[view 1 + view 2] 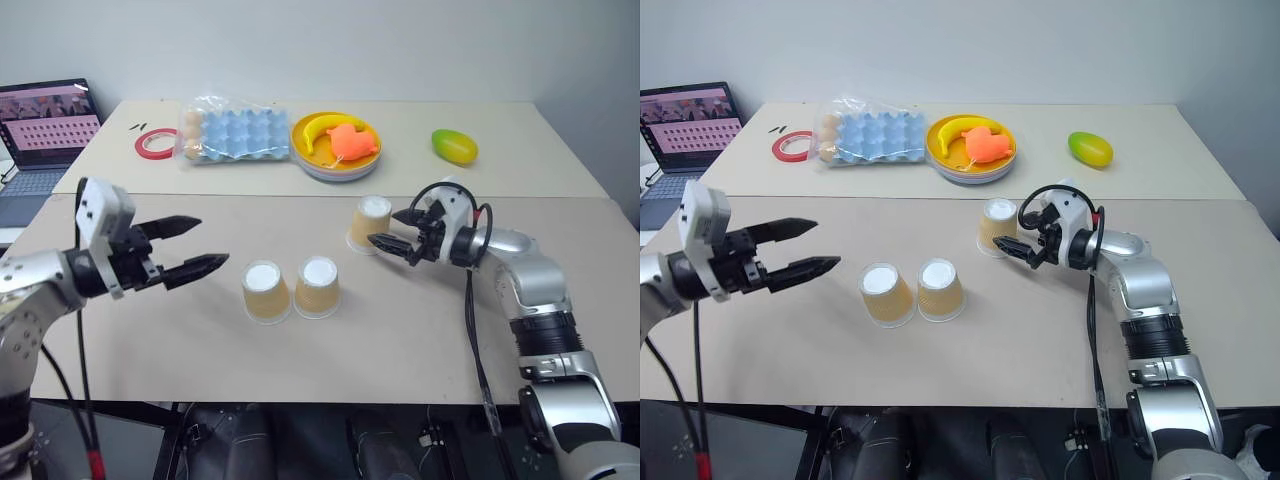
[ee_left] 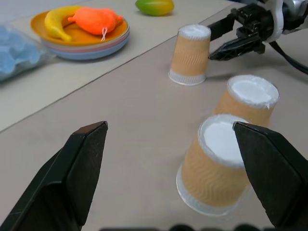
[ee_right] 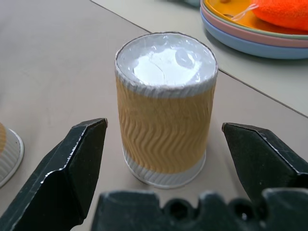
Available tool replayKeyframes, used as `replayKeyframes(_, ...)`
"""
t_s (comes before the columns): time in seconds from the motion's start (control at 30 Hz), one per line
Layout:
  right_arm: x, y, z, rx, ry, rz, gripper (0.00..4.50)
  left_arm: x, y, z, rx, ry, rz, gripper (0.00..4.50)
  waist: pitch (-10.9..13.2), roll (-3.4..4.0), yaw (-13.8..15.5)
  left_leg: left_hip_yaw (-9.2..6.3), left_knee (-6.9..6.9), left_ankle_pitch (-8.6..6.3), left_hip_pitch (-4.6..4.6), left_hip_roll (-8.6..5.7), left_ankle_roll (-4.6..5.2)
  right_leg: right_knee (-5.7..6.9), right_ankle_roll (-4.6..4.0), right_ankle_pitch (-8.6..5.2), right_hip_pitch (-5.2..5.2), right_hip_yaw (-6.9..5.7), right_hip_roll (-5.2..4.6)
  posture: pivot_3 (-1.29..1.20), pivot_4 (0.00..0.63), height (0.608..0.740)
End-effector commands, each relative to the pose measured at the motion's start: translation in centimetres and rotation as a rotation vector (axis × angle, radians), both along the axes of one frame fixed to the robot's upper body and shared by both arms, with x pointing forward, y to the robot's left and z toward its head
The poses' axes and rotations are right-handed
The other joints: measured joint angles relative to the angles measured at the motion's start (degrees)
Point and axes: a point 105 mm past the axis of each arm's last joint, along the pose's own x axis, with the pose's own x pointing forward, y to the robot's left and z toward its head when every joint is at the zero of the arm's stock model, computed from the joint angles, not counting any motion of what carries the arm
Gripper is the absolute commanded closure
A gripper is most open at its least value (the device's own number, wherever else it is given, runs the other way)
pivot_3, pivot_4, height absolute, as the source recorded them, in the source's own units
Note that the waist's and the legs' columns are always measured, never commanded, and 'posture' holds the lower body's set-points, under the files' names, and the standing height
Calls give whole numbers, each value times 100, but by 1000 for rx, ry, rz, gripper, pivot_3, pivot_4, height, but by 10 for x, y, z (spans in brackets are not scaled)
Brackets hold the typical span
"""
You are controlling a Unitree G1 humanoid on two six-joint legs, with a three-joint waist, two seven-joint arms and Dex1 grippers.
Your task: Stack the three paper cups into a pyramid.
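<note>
1. Farthest left we see the left gripper [image 1: 192, 246], its two black fingers spread wide with nothing between them, hovering above the table [image 1: 400, 340] and pointing toward the cups.
2. Just ahead of its fingertips, a short way off and untouched, stand two of the three paper cups: the left base cup [image 1: 266, 290] and the right base cup [image 1: 318, 286]. Both are upside down, white bases up, side by side and touching or very nearly so. In the left wrist view they sit beyond the fingers, toward the right-hand finger, one behind the other.
3. Beyond that pair, and to their right, the third cup [image 1: 368, 223] also stands upside down on the table, well apart from the two. No cup rests on another, so the pyramid is not yet built.
4. The right gripper [image 1: 389, 230] sits right at the third cup. Its fingers are spread wide, one on each side of the cup's ribbed wall, and in the right wrist view we see a clear gap between each finger and the cup, so it is not pinched.
5. On the far table behind both grippers we note a red tape ring [image 1: 155, 143], a blue egg tray [image 1: 235, 132] in a clear bag, a plate [image 1: 330, 165] holding a banana [image 1: 318, 128] and an orange toy [image 1: 353, 143], and a green-yellow mango [image 1: 454, 146].
6. A laptop [image 1: 45, 130] stands open at the far left edge.
</note>
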Motion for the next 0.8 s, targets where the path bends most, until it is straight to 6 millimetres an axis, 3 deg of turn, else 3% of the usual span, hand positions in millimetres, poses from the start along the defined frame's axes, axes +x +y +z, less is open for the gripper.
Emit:
replayKeyframes(0.03, 2, 6, 19, 10, -67, 29, 0, -14, -10, 2, 22, -30, -26, 43, 0, 1, 0, 0, 0, 0, 0, 0, 0, 1, 0, 0, -2, 1, 0, 0, 150, 641)
replayKeyframes(0.3, 10, 22, 23, 10, -79, 71, 0, -34, -33, -4, 12, 8, -119, 43, 0, 1, -31, 6, 1, 0, -22, 0, 0, 15, -2, 1, -49, 8, 0, 0, 150, 641)
replayKeyframes(0.67, 15, 27, 27, 18, -90, 73, 0, -43, -30, -1, 25, -1, -107, 43, 0, 1, -88, 6, 3, 1, -31, 0, -1, 21, -4, 2, -51, 8, 0, 0, 150, 641)
replayKeyframes(0.8, 17, 29, 32, 32, -103, 72, 1024, -45, -28, -2, 35, 2, -104, 0, 0, 1, -92, 6, 1, 0, -32, 0, -1, 21, -4, 2, -51, 8, 0, 0, 150, 641)
